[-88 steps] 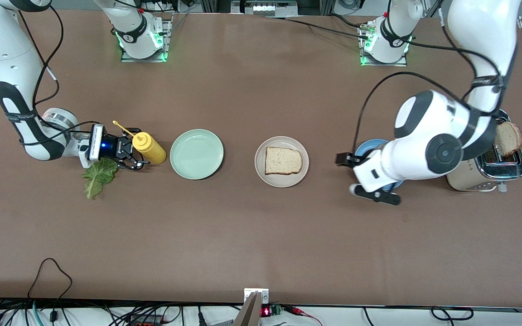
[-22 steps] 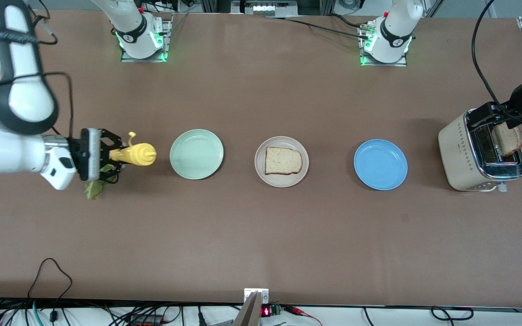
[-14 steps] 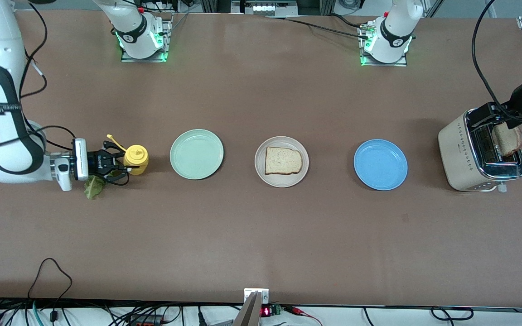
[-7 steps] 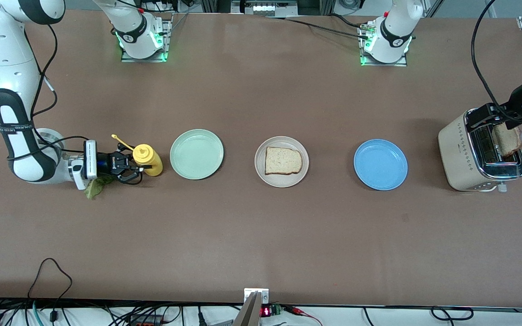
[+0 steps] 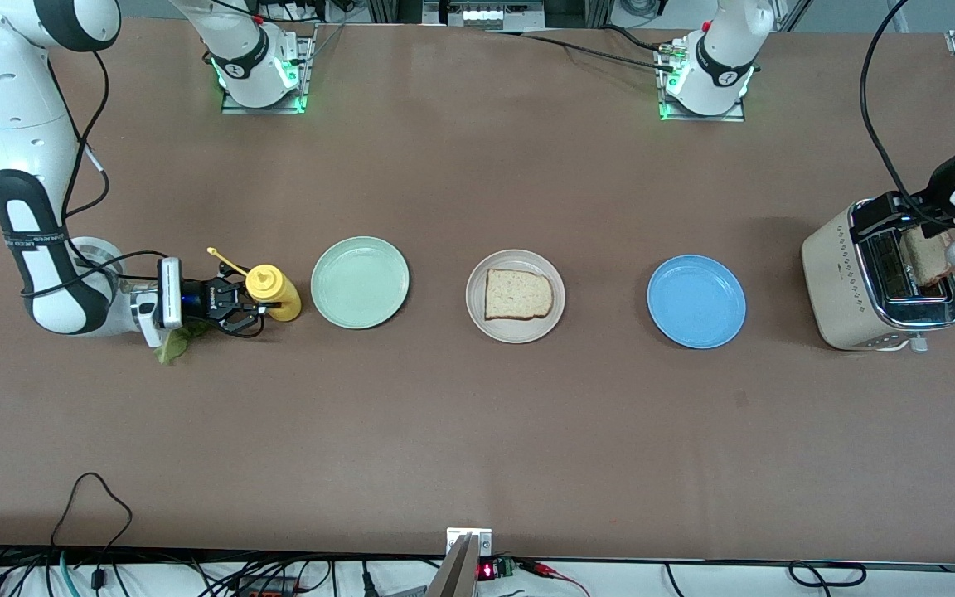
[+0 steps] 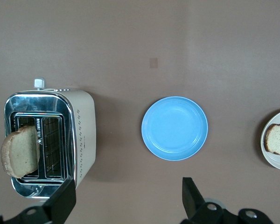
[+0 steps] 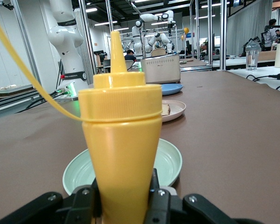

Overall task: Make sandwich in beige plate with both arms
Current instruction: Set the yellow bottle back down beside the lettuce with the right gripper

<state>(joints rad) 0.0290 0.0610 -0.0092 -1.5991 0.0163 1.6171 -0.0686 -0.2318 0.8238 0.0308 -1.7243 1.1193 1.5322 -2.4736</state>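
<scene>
one slice of bread (image 5: 517,294) lies on the beige plate (image 5: 479,313) in the middle of the bench (image 5: 477,431), with nothing on top of it yet, so the sandwich is barely begun. a second slice (image 5: 925,255) stands up out of the toaster (image 5: 850,282) at the left arm's end of the bench.

the main change is at the right arm's end. over the last seconds the yellow mustard bottle (image 5: 273,290) was tipped on its side in the air; now it is back upright beside the mint green plate (image 5: 360,282), and the right gripper (image 5: 237,308) has its fingers clamped on the lower body of the bottle, as the right wrist view shows (image 7: 121,154). the lettuce leaf (image 5: 172,346) lies on the bench half hidden under that wrist. my reading is that the bottle is being shifted off the leaf, or readied for use, and the leaf has yet to go to the plate.

the right arm reaches low and level along the bench, its wrist turned sideways. the left gripper (image 6: 126,205) hangs high over the toaster's edge and the blue plate (image 6: 174,128), fingers spread wide apart and holding nothing, camera looking straight down. it has drifted only slightly in the last moment, and seems poised to go down for the toasted slice.
</scene>
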